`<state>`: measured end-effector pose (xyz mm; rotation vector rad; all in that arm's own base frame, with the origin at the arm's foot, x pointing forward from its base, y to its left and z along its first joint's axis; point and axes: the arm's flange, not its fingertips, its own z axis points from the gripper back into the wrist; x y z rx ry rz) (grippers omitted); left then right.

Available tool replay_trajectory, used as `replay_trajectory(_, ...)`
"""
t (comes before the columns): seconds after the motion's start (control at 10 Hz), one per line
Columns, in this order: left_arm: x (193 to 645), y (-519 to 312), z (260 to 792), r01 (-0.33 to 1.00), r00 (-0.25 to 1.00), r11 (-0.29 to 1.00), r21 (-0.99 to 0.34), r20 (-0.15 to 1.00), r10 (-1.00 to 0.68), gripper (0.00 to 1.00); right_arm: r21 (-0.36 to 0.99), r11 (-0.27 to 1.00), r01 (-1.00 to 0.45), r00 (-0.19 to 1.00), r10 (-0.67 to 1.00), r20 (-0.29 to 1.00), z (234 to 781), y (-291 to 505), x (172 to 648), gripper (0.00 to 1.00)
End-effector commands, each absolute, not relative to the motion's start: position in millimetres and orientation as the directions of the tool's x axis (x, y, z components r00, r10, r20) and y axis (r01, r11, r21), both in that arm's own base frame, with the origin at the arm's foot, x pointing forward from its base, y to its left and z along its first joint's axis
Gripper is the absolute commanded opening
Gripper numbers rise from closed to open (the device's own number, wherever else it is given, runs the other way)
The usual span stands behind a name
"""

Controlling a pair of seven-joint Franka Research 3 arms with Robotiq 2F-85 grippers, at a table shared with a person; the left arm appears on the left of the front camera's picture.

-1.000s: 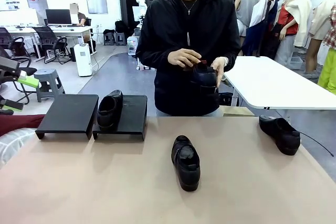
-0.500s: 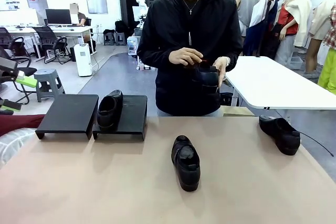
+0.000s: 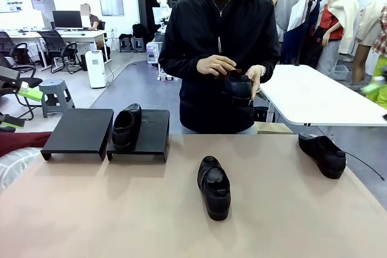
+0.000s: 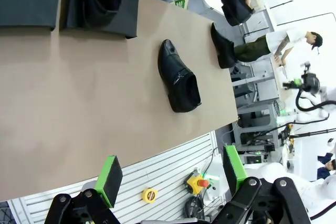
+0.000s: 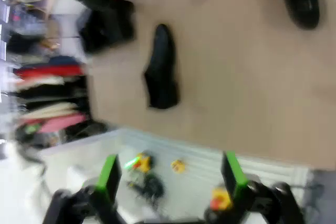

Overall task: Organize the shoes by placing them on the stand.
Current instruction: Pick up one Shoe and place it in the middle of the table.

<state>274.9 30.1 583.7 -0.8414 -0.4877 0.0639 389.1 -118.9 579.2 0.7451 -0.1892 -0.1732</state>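
Four glossy black shoes are in sight. One shoe [image 3: 126, 126] rests on the right black stand [image 3: 151, 140], beside the left stand [image 3: 78, 130], which is bare. Another shoe [image 3: 213, 187] lies mid-table, and a third shoe [image 3: 322, 154] lies at the right edge. The person at the far side holds the fourth shoe [image 3: 237, 87] in both hands at chest height. My left gripper [image 4: 170, 177] is open and hangs high over the near table edge, well away from the middle shoe [image 4: 179, 77]. My right gripper [image 5: 169, 177] is open too, in a blurred view above a shoe [image 5: 161, 66].
The tan table [image 3: 121, 209] has wide free room in front and to the left. A white table [image 3: 314, 98] stands behind on the right. A red and white cloth [image 3: 15, 149] lies at the left edge.
The person has shifted the held shoe slightly in their hands. A green blur has come in at the right edge of the front view. The shoes on the table have not moved.
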Motion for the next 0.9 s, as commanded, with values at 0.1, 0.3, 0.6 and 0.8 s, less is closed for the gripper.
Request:
replay_trajectory(0.1, 276, 32, 582, 0.165, 0.885, 0.653, -0.739, 0.403, 0.233, 1.00, 0.387, 0.881, 0.273, 0.935, -0.338, 0.109, 534, -59, 491, 1.00)
replay_trajectory(0.3, 276, 32, 582, 0.165, 0.885, 0.653, -0.739, 0.403, 0.233, 1.00, 0.444, 0.841, 0.310, 0.913, -0.394, 0.109, 541, -49, 488, 1.00)
replay_trajectory(0.6, 276, 32, 582, 0.165, 0.885, 0.653, -0.739, 0.403, 0.233, 1.00, 0.422, 0.884, 0.202, 0.939, -0.298, 0.175, 529, -34, 492, 1.00)
replay_trajectory(0.8, 276, 32, 582, 0.165, 0.885, 0.653, -0.739, 0.403, 0.233, 1.00, 0.312, 0.913, 0.264, 0.935, -0.321, 0.148, 502, -43, 531, 1.00)
